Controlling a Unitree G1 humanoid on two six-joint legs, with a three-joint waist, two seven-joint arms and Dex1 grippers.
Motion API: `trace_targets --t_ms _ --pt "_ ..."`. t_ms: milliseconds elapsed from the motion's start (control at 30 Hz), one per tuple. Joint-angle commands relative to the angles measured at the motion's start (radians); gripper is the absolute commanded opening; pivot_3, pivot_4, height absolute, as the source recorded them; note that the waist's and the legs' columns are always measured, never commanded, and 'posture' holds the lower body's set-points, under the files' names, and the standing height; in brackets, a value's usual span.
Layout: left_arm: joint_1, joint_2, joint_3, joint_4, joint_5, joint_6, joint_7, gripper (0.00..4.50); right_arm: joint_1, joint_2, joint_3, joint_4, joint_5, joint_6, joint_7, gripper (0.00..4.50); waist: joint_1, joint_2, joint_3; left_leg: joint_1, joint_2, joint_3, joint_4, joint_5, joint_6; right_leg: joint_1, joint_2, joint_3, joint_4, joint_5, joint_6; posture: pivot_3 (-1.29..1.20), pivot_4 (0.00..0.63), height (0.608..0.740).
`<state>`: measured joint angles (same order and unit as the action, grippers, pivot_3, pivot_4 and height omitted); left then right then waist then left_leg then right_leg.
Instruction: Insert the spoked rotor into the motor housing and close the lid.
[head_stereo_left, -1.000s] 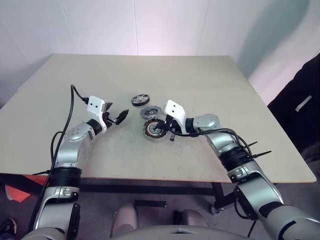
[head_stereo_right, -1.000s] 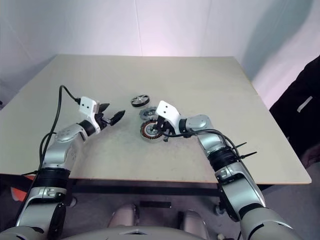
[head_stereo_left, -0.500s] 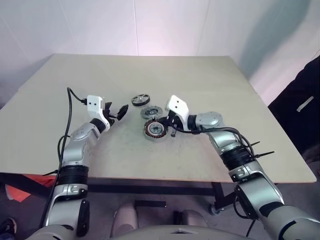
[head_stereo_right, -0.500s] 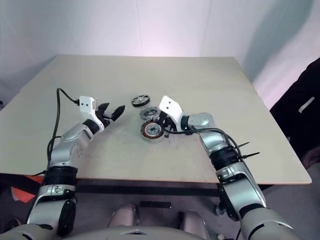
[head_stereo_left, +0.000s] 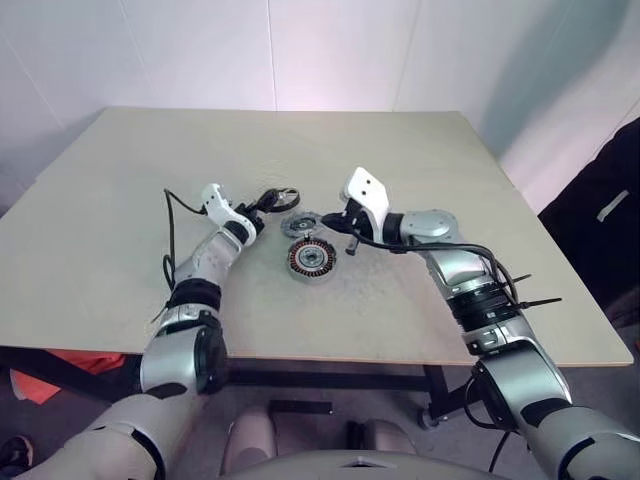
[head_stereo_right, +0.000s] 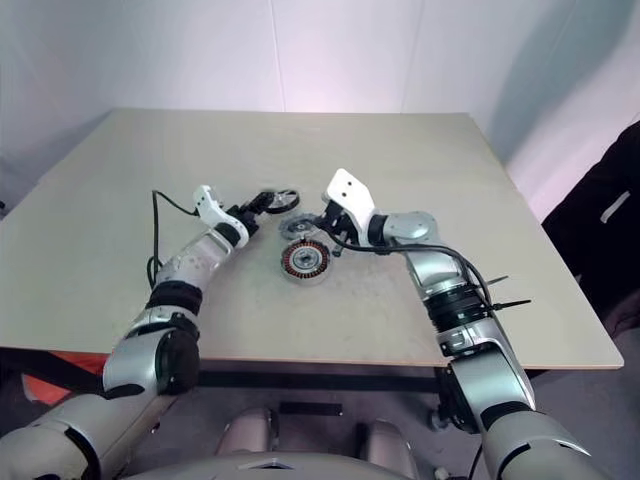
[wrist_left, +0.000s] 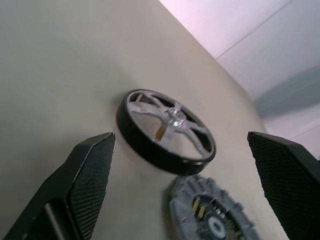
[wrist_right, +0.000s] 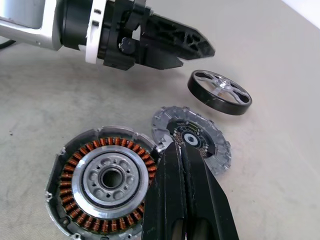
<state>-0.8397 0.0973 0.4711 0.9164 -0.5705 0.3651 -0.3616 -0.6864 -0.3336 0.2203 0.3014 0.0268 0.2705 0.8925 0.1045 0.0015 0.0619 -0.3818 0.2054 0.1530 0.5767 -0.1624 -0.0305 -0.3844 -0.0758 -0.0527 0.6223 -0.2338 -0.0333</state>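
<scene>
Left gripper jaws standing wide apart, holding nothing, rotor lying flat on tabletop just ahead between them. Right gripper jaws pressed together, empty, hanging over lid beside housing.

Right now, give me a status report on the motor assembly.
Left gripper open, lined up on spoked rotor, no contact. Right gripper shut, empty, above lid. Motor housing empty, nothing obstructing.

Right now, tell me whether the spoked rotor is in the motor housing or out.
Out. The spoked rotor lies flat on the table, apart from the motor housing, whose copper windings and centre are bare.
</scene>
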Motion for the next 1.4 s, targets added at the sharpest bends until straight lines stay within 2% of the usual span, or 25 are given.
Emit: trace_targets --t_ms 33,233,333,500,800,900,1000,1033,1267,1400 --pt "-0.091 0.000 0.064 0.110 -0.049 -0.029 0.023 4.50 -0.009 -0.005 -0.032 -0.032 0.019 0.001 -0.025 0.02 0.001 0.000 0.000 0.000 0.000 0.000 0.000 0.000 0.000 0.000 0.000 0.000 0.000 0.000 0.000 0.00 0.000 0.740" --pt "-0.178 -0.006 0.163 0.299 -0.082 -0.049 0.161 4.50 -0.006 -0.006 -0.044 -0.032 0.023 0.002 -0.049 0.02 0.006 0.000 0.000 -0.001 0.000 0.000 0.000 0.000 0.001 0.000 0.000 0.000 -0.001 0.000 0.000 0.00 0.000 0.740" --pt "-0.193 -0.013 0.184 0.338 -0.084 -0.065 0.196 3.86 -0.008 -0.006 -0.048 -0.033 0.026 0.003 -0.060 0.00 0.010 0.000 0.000 0.000 0.000 0.000 0.000 -0.001 0.001 0.001 -0.001 0.000 -0.001 0.000 0.000 0.00 0.000 0.740" --pt "-0.216 -0.018 0.196 0.361 -0.079 -0.053 0.202 2.17 -0.009 -0.004 -0.055 -0.036 0.030 0.004 -0.076 0.00 0.023 0.000 0.000 0.000 0.001 0.000 0.000 -0.001 0.001 0.001 -0.001 0.000 -0.001 0.000 0.000 0.00 0.000 0.740" --pt "-0.217 -0.014 0.205 0.364 -0.077 -0.050 0.190 2.17 -0.013 -0.002 -0.053 -0.028 0.031 -0.005 -0.090 0.00 0.027 -0.001 0.000 0.000 0.001 -0.001 0.000 0.000 0.001 0.001 -0.002 -0.001 -0.001 0.000 0.000 0.00 0.000 0.740" --pt "-0.216 -0.011 0.211 0.361 -0.082 -0.058 0.178 1.54 -0.019 -0.001 -0.052 -0.021 0.030 -0.010 -0.095 0.00 0.027 -0.001 0.001 0.000 0.001 -0.001 0.000 0.000 0.001 0.001 -0.002 0.000 -0.001 0.000 0.000 0.00 0.000 0.740" --pt "-0.217 -0.007 0.216 0.360 -0.085 -0.053 0.170 0.52 -0.022 0.001 -0.054 -0.018 0.031 -0.013 -0.100 0.00 0.027 -0.001 0.001 -0.001 0.001 -0.001 0.000 0.000 0.001 0.001 -0.002 -0.001 -0.001 0.000 0.000 0.00 0.000 0.740" --pt "-0.217 -0.006 0.219 0.360 -0.087 -0.051 0.169 0.36 -0.022 0.001 -0.054 -0.018 0.031 -0.014 -0.101 0.00 0.027 -0.001 0.001 -0.001 0.001 -0.001 0.000 0.000 0.001 0.001 -0.002 -0.001 -0.001 0.000 0.000 0.00 0.000 0.740" --pt "-0.210 0.002 0.231 0.351 -0.093 -0.048 0.138 0.36 -0.016 0.004 -0.055 -0.020 0.030 -0.017 -0.108 0.00 0.027 -0.001 0.001 -0.001 0.001 -0.001 0.000 0.000 0.001 0.000 -0.002 -0.001 -0.001 0.000 0.000 0.00 0.000 0.740" --pt "-0.210 0.021 0.287 0.328 -0.155 -0.029 0.062 0.36 -0.014 0.004 -0.061 -0.021 0.031 -0.015 -0.120 0.00 0.027 -0.002 0.002 -0.001 0.001 -0.001 0.000 0.000 0.001 0.000 -0.002 -0.001 -0.002 0.000 0.000 0.00 0.000 0.740"
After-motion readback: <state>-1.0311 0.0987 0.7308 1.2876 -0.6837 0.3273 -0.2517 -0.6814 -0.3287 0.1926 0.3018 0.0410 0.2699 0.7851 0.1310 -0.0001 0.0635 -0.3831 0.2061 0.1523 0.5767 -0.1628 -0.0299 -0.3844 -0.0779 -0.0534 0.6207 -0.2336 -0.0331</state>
